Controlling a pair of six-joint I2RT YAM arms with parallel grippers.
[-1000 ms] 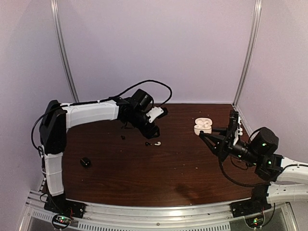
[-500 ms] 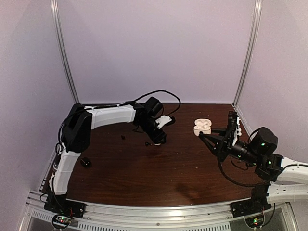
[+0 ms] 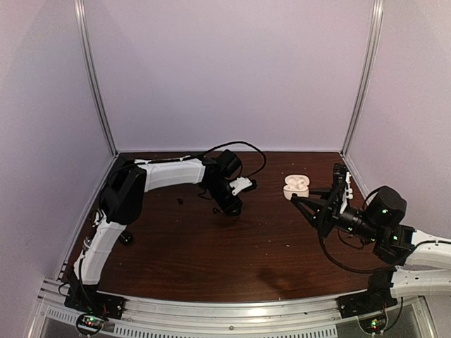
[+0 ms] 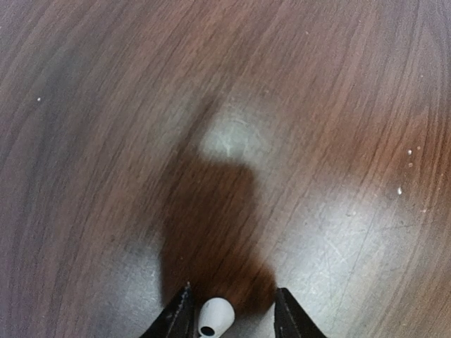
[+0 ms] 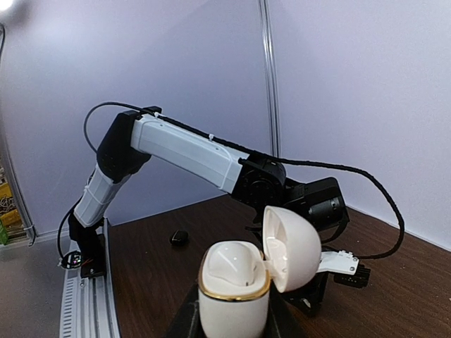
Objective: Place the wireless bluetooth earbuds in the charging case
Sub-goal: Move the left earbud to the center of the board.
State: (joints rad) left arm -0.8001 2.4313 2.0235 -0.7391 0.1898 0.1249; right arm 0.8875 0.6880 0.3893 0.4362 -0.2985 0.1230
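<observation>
While the case is clamped in the right gripper, an earbud is straddled by the left gripper, jaws apart; none is judged inserted.

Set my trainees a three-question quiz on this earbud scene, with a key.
1. True or false: the lid of the case is closed.
2. What lies between the fingers of the left gripper? A) a black earbud B) a white earbud C) nothing
3. Fill in: the ____ gripper holds the case.
Key: 1 false; 2 B; 3 right gripper.
</observation>
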